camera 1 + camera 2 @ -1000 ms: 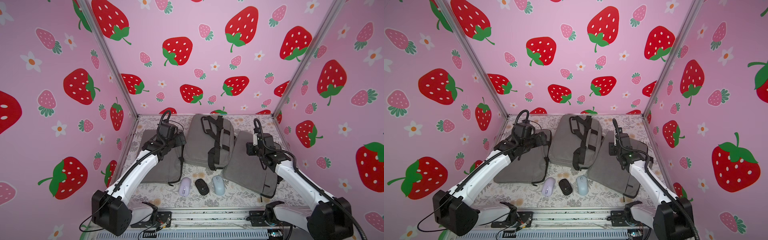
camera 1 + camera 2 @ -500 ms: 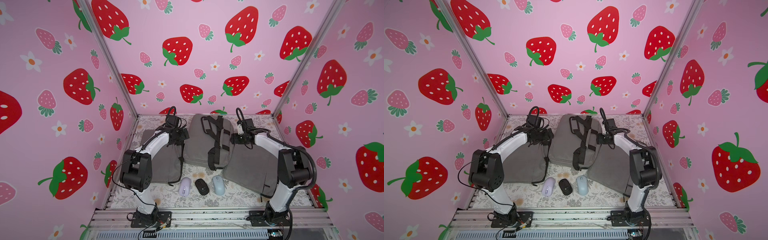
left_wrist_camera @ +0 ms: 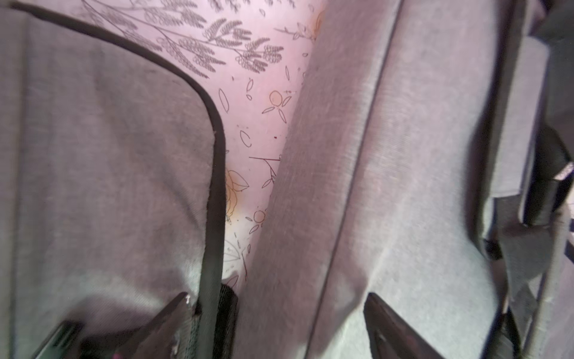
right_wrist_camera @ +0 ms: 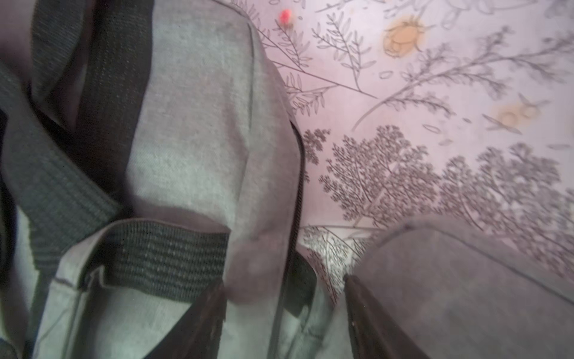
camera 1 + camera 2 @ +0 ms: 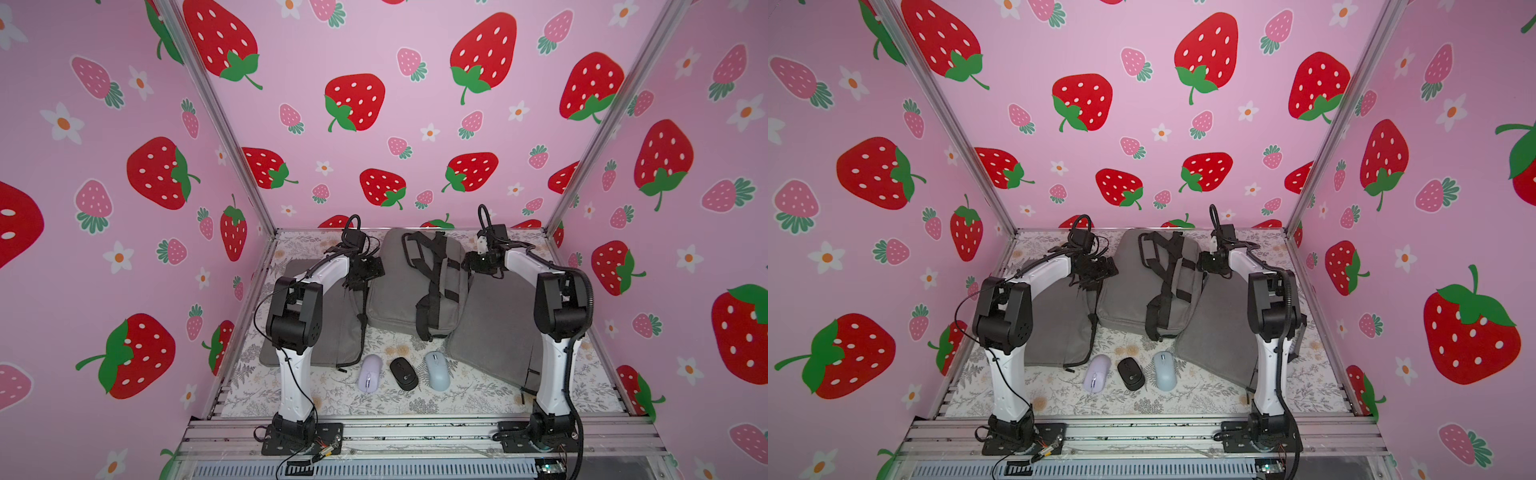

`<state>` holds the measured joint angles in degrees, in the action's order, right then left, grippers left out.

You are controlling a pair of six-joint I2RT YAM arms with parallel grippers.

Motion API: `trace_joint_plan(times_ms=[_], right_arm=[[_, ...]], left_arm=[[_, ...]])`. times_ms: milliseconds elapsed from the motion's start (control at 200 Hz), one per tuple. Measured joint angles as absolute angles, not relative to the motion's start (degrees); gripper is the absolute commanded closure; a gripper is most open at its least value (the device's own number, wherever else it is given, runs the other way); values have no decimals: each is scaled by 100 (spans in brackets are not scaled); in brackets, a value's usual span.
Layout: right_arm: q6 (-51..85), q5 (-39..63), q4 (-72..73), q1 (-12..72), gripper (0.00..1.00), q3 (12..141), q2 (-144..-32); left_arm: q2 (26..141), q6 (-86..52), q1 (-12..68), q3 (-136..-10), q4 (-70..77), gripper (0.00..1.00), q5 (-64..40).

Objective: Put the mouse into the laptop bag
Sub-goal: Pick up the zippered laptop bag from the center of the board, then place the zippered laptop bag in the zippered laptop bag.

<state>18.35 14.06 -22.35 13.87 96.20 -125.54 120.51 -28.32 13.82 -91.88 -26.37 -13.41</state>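
While three mice lie side by side, none touching, on the near part of the floral mat (image 5: 478,395), both arms are at the far end of the scene, well apart from them. The lilac mouse (image 5: 370,373) is on the left, the black mouse (image 5: 403,373) is in the middle and the pale blue mouse (image 5: 436,370) is on the right, all just in front of the near edge of the grey laptop bag (image 5: 399,291) with black straps. That bag lies flat in the centre, between a flat grey left sleeve (image 5: 340,332) and a right sleeve (image 5: 494,332). The left gripper (image 5: 368,270) hangs low at the bag's far left edge. In the left wrist view, the left gripper (image 3: 276,295) has its fingers (image 3: 174,320) spread wide, with the sleeve's black trim and the bag's side wall between them and nothing clamped. The right gripper (image 5: 478,266) is at the bag's far right edge. In the right wrist view, the right gripper (image 4: 284,281) has its jaws parted on either side of the bag's zipper edge, and they grip nothing.
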Motion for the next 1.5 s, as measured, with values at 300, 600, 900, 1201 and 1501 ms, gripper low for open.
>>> trace_joint_plan(times_ms=[300,600,900,1201,1501], right_arm=[[1918,1951,-2279,1378,69,10127,-13139],[1887,2171,-2180,1428,100,10123,-13085],[1664,2029,-2211,1800,100,9891,-12217],[1649,2440,-1964,3009,100,10057,-11880],[1651,2578,-2108,4001,100,11030,-12844]], left_arm=[[12307,-2803,1632,-9623,-2689,65,-1457],[12411,-2657,1750,-10418,-3496,100,-1190],[11723,-2556,1721,-10899,-4331,100,-709],[9330,-2893,303,-9098,-4403,100,-718],[8486,-3164,-974,-7605,-4781,100,-187]])
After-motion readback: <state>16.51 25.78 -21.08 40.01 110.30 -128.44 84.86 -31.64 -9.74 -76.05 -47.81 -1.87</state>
